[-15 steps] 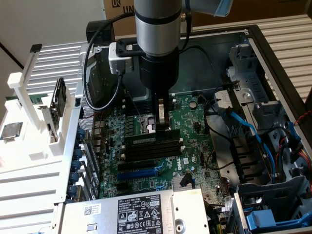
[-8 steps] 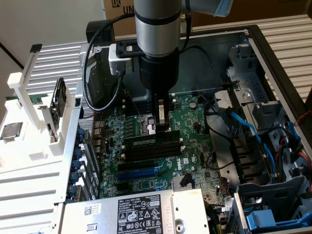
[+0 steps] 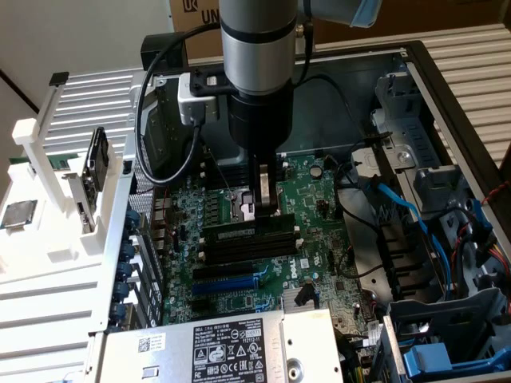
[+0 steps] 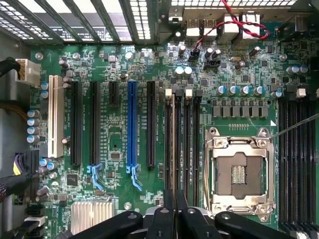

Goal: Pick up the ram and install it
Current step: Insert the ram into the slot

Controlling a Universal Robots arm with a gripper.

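Ram in memory slots, between CPU socket and expansion slot; pincer above.

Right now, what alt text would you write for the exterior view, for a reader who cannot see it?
The robot arm has its fingers just above the top edge of the ram, which stands on edge in the row of black slots on the green motherboard. The board lies inside an open computer case.

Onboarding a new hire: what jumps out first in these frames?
The grey robot arm hanging down into the open PC case, gripper just above the ram lying along the black memory slots mid-board. In the wrist view, the empty CPU socket and the blue expansion slot stand out on the green motherboard.
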